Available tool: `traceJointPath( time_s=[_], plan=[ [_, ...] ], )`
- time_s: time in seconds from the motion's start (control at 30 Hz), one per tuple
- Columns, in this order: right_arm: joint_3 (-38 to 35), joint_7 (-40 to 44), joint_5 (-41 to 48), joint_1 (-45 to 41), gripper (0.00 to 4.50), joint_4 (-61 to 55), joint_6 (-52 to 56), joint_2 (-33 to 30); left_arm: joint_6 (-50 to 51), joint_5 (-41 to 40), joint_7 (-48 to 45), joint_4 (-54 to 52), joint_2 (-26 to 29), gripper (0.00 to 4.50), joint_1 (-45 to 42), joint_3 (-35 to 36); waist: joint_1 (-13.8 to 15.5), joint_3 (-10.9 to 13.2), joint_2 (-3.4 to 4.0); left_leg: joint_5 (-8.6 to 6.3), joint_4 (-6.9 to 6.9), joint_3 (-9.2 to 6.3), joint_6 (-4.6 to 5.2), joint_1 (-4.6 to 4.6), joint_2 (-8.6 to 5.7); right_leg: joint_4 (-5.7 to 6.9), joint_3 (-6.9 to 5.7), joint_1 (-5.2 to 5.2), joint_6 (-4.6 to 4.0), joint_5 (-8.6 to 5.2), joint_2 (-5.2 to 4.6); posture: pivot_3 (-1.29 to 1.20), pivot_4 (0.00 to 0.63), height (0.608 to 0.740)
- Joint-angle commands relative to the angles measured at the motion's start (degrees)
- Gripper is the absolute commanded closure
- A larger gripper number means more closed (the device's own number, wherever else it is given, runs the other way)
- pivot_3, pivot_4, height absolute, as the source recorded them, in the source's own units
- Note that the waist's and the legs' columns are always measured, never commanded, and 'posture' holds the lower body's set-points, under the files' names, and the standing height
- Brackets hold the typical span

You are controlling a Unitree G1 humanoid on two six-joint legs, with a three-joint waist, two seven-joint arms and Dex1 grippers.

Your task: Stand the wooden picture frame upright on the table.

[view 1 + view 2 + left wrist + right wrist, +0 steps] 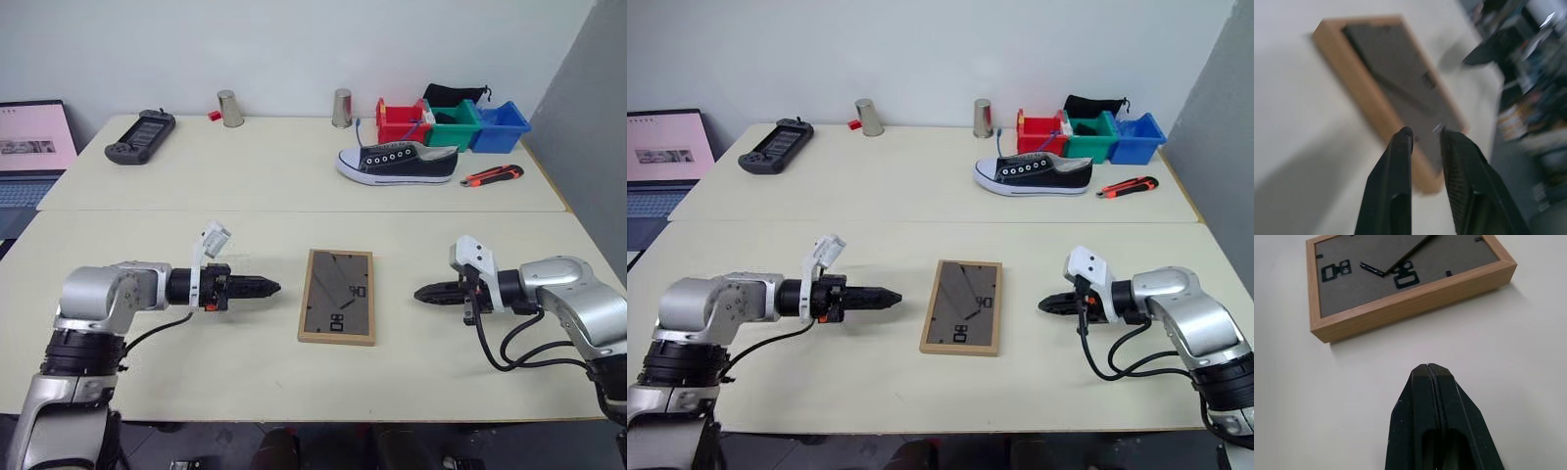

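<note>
I have my left claw (272,288) slightly parted and my right claw (423,293) pressed shut, both empty and flanking the wooden picture frame (338,295), which lies back-up on the cream surface (245,367), so I can approach from either side.

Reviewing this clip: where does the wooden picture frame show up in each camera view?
Left eye view: wooden picture frame lies back-up at centre, between both grippers.
Right eye view: centre.
Left wrist view: beyond the left gripper.
Right wrist view: beyond the shut right gripper, at.
Shared landmark: its dark fold-out stand.
</note>
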Motion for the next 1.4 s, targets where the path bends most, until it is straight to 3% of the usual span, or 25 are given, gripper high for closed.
traceJointPath(
  time_s=[0.03,0.07,0.43,0.77,1.07,1.4],
  plan=[
    [-0.29,0.66,-0.2,-1.21,4.5,-0.11,-1.69,0.42,6.63,-3.08,4.07,-0.15,-0.63,2.76,-0.66,2.39,-0.12,0.0,0.01,0.0,-0.02,0.01,0.0,0.02,0.0,0.0,0.01,0.01,0.0,0.0,-0.01,0.0,0.15,0.74],
    [-0.16,0.72,-0.36,-1.05,4.5,-0.22,-2.04,0.48,7.93,-3.45,4.7,0.55,-0.78,2.38,-1.04,2.47,-0.13,0.0,0.0,0.0,-0.03,0.02,-0.01,0.02,0.0,0.0,0.02,0.01,-0.01,0.0,-0.01,0.0,0.15,0.74],
    [1.27,-1.38,-0.46,-0.06,4.5,-3.14,-1.39,2.96,13.15,-6.57,6.35,0.21,-0.08,0.01,0.02,-1.09,-0.08,0.0,0.0,0.01,-0.02,0.01,-0.03,0.02,0.01,0.01,0.03,-0.01,-0.01,0.0,-0.02,0.0,0.15,0.74],
    [1.91,-2.96,-1.05,1.18,4.5,-3.79,-1.06,3.65,12.96,-6.95,7.06,-0.14,1.47,0.01,1.64,-3.98,-0.03,0.0,0.0,0.01,-0.02,0.02,-0.02,0.02,0.0,0.0,0.04,-0.01,-0.01,0.0,-0.03,0.0,0.15,0.74],
    [4.8,-4.89,-4.73,-0.18,4.5,-1.51,-2.73,5.87,8.39,-2.11,14.81,4.9,-4.02,0.01,1.63,-5.37,0.04,-0.06,0.08,0.01,-0.02,0.03,-0.03,0.07,0.0,0.01,0.05,0.03,-0.01,0.0,-0.03,0.0,0.15,0.74],
    [6.05,-5.45,-6.93,-0.23,4.5,-0.37,-3.48,7.61,6.44,-2.32,14.28,5.56,-5.76,0.01,1.55,-7.32,0.26,-0.12,0.13,0.02,0.01,0.01,-0.03,0.16,-0.05,0.01,0.04,0.17,-0.01,0.01,-0.08,0.0,0.15,0.74]
  ],
)
